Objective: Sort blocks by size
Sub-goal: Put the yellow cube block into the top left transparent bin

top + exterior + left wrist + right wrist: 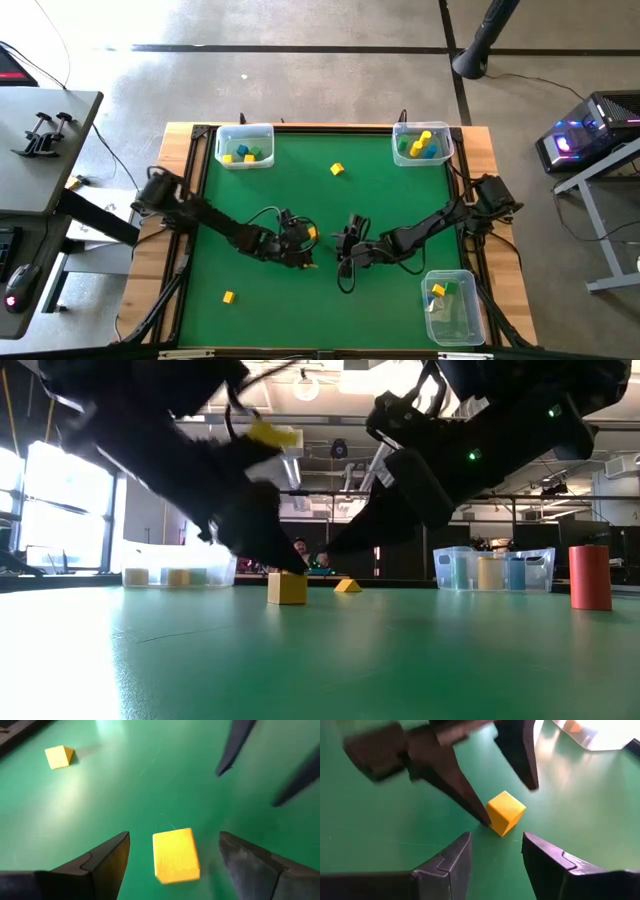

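A small yellow block (175, 855) lies flat on the green table mat near the middle; it also shows in the low view (287, 587) and the right wrist view (505, 812). My left gripper (174, 839) is open and low over the mat, one finger on each side of this block with a gap on both sides. My right gripper (492, 842) is open and empty, just to the block's right, pointing at it. Two more yellow blocks lie loose on the mat, one toward the far edge (337, 169) and one near the front left (229, 296).
Clear bins with blocks stand at the far left corner (245, 145), the far right corner (421, 143) and the near right corner (449, 305). A red upright piece (590, 576) shows at the right in the low view. The two grippers are close together at mid-table.
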Available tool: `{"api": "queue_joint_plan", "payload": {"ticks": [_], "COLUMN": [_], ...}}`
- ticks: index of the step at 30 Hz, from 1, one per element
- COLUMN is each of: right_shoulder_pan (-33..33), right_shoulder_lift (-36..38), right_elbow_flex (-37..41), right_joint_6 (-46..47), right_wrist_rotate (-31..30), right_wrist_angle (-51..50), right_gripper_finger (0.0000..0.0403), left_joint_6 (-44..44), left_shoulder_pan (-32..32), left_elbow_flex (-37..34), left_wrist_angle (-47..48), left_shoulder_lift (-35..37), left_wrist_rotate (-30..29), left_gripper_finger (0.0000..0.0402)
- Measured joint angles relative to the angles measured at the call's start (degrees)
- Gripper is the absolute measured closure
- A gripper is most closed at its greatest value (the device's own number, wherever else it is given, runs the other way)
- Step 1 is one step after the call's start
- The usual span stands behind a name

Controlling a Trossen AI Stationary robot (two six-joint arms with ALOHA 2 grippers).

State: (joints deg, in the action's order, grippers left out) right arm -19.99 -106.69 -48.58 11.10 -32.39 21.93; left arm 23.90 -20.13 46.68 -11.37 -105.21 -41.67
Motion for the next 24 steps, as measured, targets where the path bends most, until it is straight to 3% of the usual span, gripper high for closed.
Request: {"api": "queue_joint_plan", "payload": {"ticks": [9,20,24], "right_shoulder_pan": [0.0,0.0,0.0], "right_shoulder_lift": [0.0,0.0,0.0], "right_elbow_flex": [0.0,0.0,0.0], "right_joint_6": [0.5,0.8,0.9], "right_wrist_rotate": [0.2,0.3,0.9], "right_wrist_angle": [-0.3,-0.3,-0.4], "right_gripper_finger": [0.0237,0.0237,0.0237], "left_joint_6": [2.4,3.6,4.1], "left_shoulder_pan": [2.8,2.8,1.9], "left_elbow_flex": [0.0,0.0,0.0], "left_wrist_angle": [-5.4,-5.1,-1.5], "left_shoulder_lift": [-5.8,-5.3,-2.0], "left_wrist_rotate": [1.4,1.9,1.5], "left_gripper_finger": [0.0130,0.0235,0.0273]}}
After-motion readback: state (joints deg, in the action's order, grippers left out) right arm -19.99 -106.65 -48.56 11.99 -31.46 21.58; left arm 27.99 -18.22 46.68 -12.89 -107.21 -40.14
